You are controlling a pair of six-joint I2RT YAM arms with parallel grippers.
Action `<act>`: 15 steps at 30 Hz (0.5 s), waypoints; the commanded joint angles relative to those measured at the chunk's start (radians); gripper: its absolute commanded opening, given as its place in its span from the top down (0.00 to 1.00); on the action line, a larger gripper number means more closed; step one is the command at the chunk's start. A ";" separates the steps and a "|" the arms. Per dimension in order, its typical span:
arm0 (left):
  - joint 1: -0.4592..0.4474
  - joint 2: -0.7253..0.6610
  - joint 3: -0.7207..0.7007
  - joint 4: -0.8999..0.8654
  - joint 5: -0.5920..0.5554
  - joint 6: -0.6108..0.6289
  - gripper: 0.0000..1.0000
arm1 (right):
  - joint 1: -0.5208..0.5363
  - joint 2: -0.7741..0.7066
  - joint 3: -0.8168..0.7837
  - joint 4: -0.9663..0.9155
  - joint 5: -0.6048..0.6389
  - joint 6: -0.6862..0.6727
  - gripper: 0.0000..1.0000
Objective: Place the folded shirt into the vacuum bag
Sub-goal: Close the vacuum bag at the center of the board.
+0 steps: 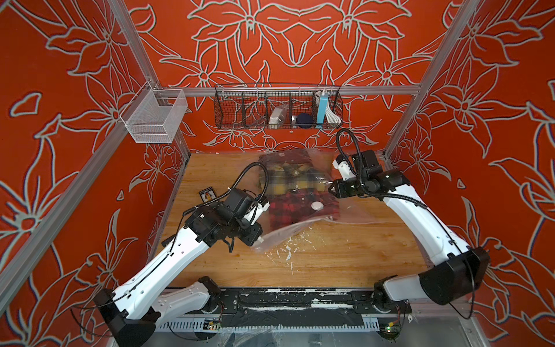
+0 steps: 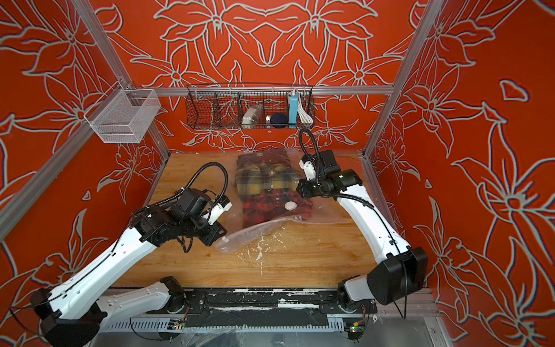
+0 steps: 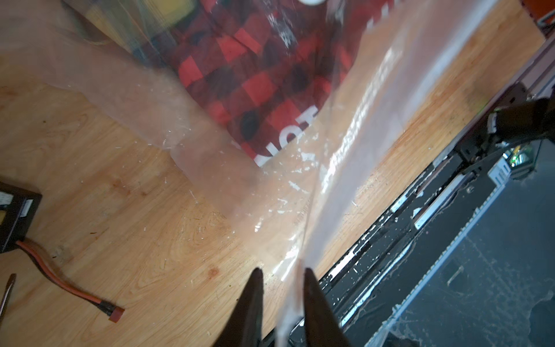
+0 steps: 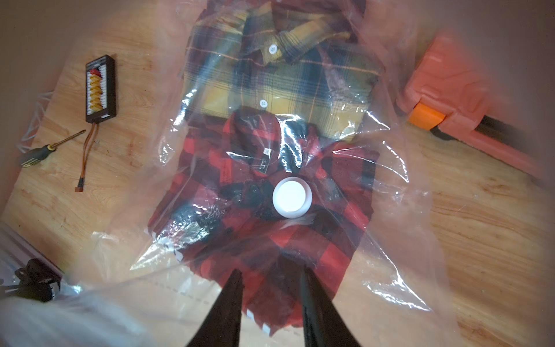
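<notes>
As it stoops — left end effector (image 3: pixel 282 272) straddles the vacuum bag (image 3: pixel 210 174).

Robot lab cell around me, aluminium frame (image 1: pixel 378 89), printed red flower backdrop (image 1: pixel 210 54) on three sides, scuffed wooden bench (image 1: pixel 330 264), my left arm (image 1: pixel 180 255) and right arm (image 1: pixel 420 216) mounted on a black base rail (image 1: pixel 300 300), black wire basket (image 1: pixel 240 120) and white mesh basket (image 1: pixel 153 120) hung on the frame, screwdriver (image 4: pixel 51 147) and connector board (image 4: pixel 100 88) lying on the bench.

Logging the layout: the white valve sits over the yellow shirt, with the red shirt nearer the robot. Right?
No: the valve sits over the red shirt, as the right wrist view shows; the yellow shirt lies beyond it.
</notes>
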 commanded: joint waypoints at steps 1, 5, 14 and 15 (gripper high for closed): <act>0.008 -0.016 0.053 0.020 0.051 -0.053 0.67 | -0.003 0.004 -0.058 0.023 0.019 0.057 0.64; 0.008 0.023 0.049 0.084 0.065 -0.090 0.65 | -0.003 0.008 -0.140 0.053 0.025 0.085 0.63; -0.088 0.246 -0.144 0.513 0.077 -0.288 0.65 | 0.001 0.018 -0.341 0.147 0.105 0.163 0.58; -0.094 0.277 -0.156 0.562 0.075 -0.306 0.65 | 0.002 0.027 -0.352 0.152 0.118 0.167 0.58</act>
